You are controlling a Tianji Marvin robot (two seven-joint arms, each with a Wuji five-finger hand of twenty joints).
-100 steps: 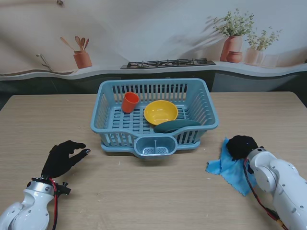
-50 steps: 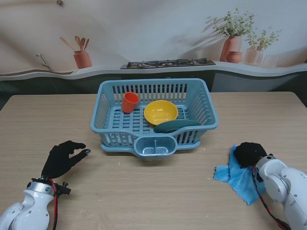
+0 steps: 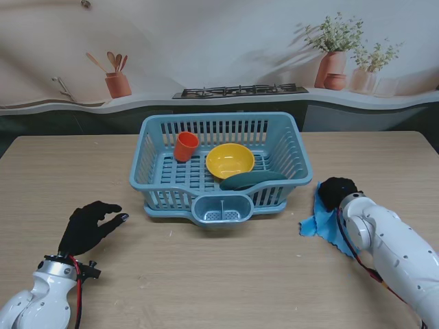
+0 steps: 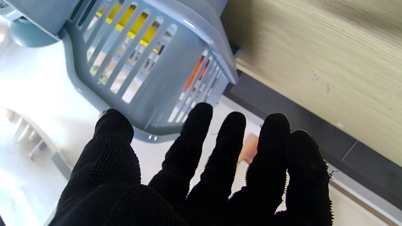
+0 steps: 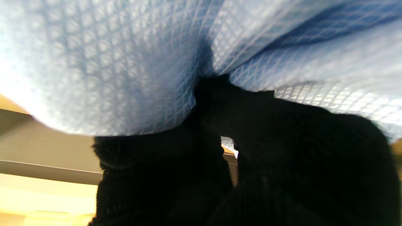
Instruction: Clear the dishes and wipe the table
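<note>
Fingers spread, the left robot hand [image 3: 89,226] idles empty. Cup [image 3: 185,146] and bowl [image 3: 230,160] sit in the rack [image 3: 154,179]. Right robot hand [image 3: 338,192] presses the blue cloth [image 3: 317,224] on the tabletop [image 3: 219,274]; wiping should go best flat-palmed, overlapping strokes.
</note>
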